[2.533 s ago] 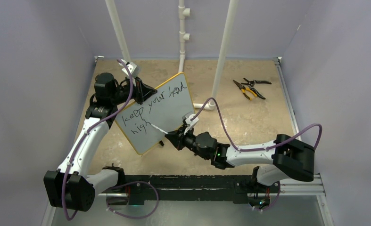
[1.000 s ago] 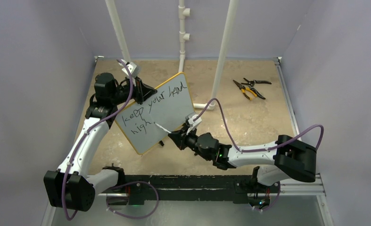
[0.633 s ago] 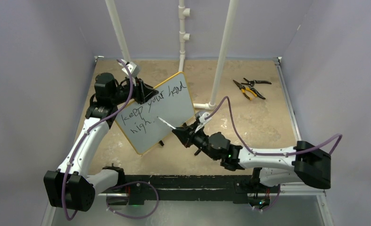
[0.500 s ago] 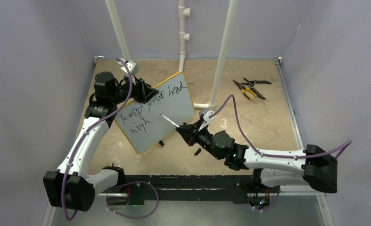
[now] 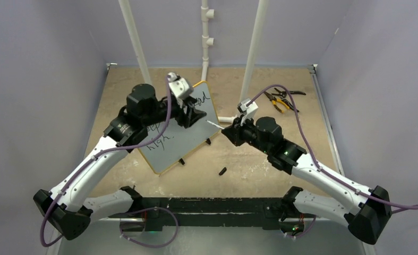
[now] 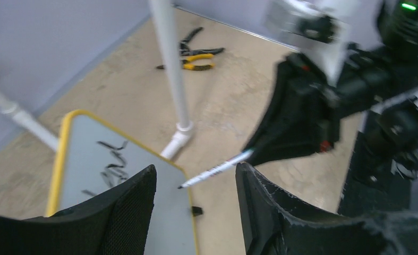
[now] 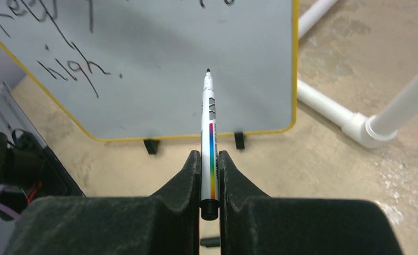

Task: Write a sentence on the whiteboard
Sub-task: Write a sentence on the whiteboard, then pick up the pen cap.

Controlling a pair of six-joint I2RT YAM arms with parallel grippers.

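Two risks: my left gripper [image 6: 196, 174] hangs open above the whiteboard [image 6: 84, 159], which could tip unheld; my right gripper [image 7: 209, 159] clamps the uncapped marker [image 7: 211, 127], near enough to smear the sentence [image 7: 71, 66].

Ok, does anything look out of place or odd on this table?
A small black piece, possibly the cap of the marker, lies loose on the table in front of the whiteboard. Pliers lie at the far right. Nothing looks spilled or damaged.
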